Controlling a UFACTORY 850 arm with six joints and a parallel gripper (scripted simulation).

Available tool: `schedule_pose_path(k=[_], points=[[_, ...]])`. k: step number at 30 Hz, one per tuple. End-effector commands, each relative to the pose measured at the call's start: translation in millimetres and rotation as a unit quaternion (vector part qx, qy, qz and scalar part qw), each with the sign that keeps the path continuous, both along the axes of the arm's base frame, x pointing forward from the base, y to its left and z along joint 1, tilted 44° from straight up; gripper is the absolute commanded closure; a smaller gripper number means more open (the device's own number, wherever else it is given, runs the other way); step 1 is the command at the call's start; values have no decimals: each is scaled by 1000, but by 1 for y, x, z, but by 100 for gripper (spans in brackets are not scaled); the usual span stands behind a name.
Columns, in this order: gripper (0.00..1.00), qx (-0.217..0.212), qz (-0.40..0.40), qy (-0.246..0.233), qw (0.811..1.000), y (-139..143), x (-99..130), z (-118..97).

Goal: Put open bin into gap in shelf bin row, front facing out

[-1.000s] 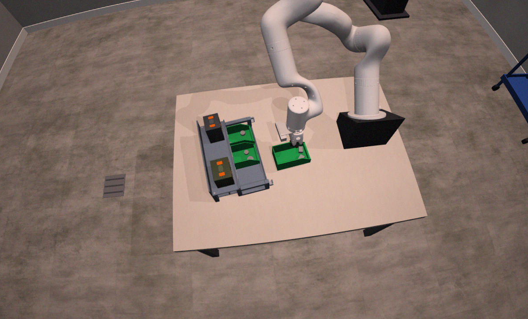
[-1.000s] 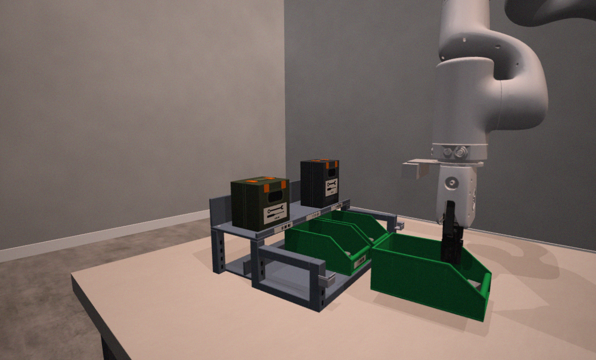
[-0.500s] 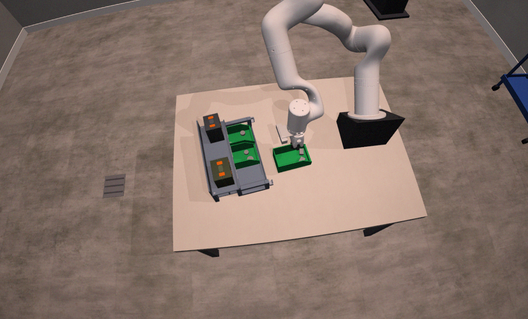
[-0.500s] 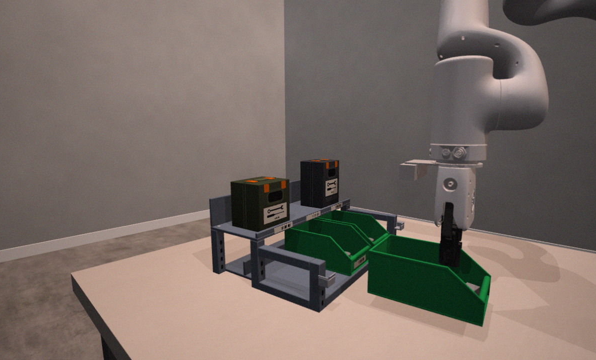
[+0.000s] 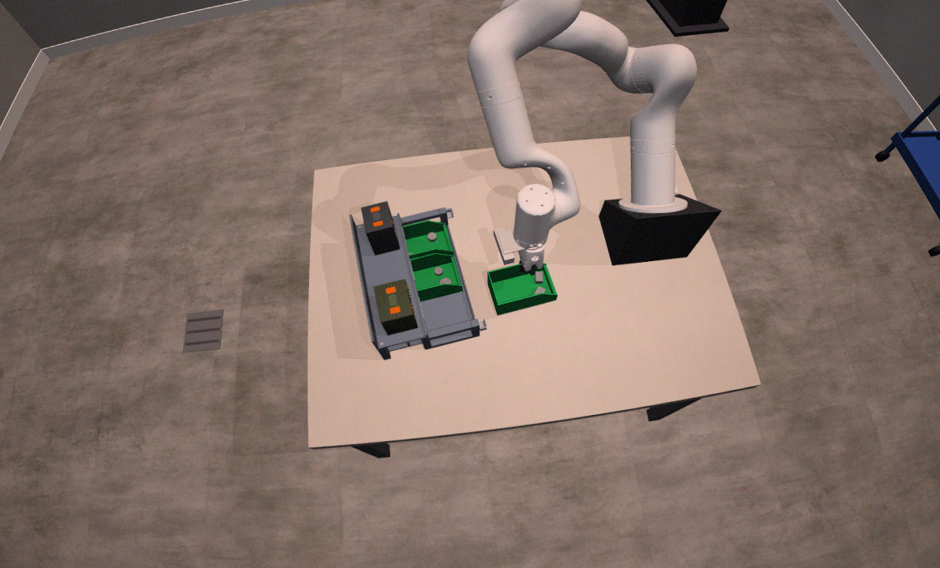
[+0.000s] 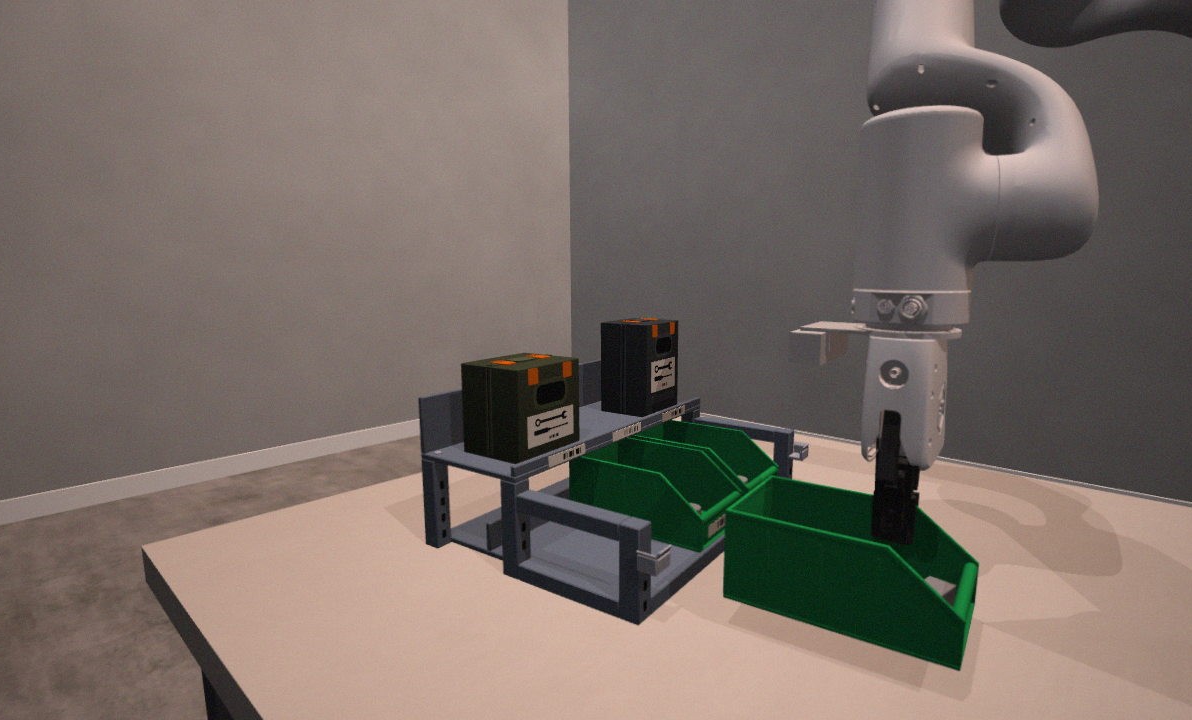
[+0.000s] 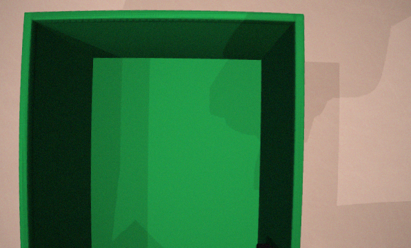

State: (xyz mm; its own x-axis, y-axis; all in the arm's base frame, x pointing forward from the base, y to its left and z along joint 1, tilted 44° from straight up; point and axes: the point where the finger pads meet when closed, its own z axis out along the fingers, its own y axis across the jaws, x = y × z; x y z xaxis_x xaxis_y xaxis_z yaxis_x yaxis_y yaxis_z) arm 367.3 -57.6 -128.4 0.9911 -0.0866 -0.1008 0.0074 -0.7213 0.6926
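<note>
The open green bin [image 5: 512, 287] [image 6: 842, 586] [image 7: 205, 155] hangs level, slightly above the table, its low open front facing the robot base. Grey parts [image 5: 539, 290] [image 6: 938, 586] lie near its front. My gripper [image 5: 531, 270] [image 6: 894, 528] points down, shut on the bin's side wall farther from the exterior camera; in the wrist view only a dark finger bit shows at the bottom edge. The grey shelf [image 5: 449, 328] [image 6: 578, 512] holds two green bins [image 5: 439, 275] [image 5: 429, 238] [image 6: 636, 488] with grey parts. The gap is at the end nearer the exterior camera, under the low board [image 5: 385, 267] [image 6: 596, 420].
An olive case [image 5: 393, 304] [image 6: 519, 407] and a black case [image 5: 379, 227] [image 6: 638, 367] stand on the upper board. Side frames with small clips [image 5: 483, 325] [image 6: 654, 558] bound the shelf. The robot base [image 5: 653, 237] stands on the table [image 5: 565, 367] [image 6: 331, 573].
</note>
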Motion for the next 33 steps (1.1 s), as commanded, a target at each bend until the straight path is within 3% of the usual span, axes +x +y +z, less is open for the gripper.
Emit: schedule_pose_path(k=[1, 6, 33], points=[[100, 0, 0, -1, 1000, 1, 1, 0], [100, 0, 0, -1, 1000, 12, 1, -12], [100, 0, 0, -1, 1000, 9, 1, -8]])
